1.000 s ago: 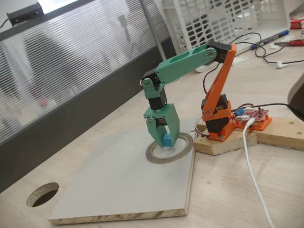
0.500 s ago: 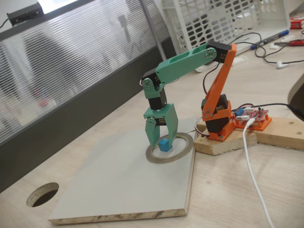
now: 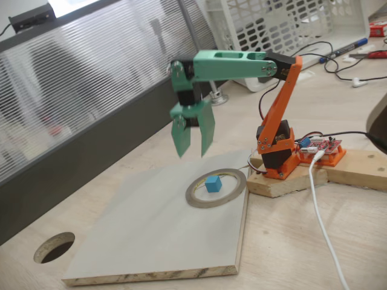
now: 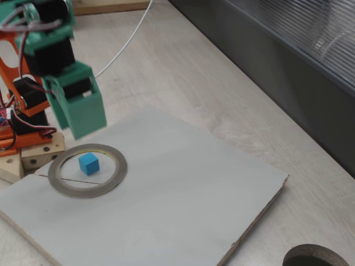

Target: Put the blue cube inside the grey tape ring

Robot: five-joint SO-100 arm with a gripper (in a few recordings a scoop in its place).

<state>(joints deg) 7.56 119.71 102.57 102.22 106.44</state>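
Cube [image 3: 212, 183] sits inside the ring [image 3: 195, 198], below and right of the raised, spread, empty pincer [image 3: 193, 148].

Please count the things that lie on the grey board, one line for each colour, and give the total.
Blue: 1, the blue cube
Grey: 1, the grey tape ring, around the cube
Total: 2

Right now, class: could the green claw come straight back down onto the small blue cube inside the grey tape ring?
Probably yes. The claw hangs open above the small blue cube, which sits alone inside the flat grey tape ring, with nothing between them.
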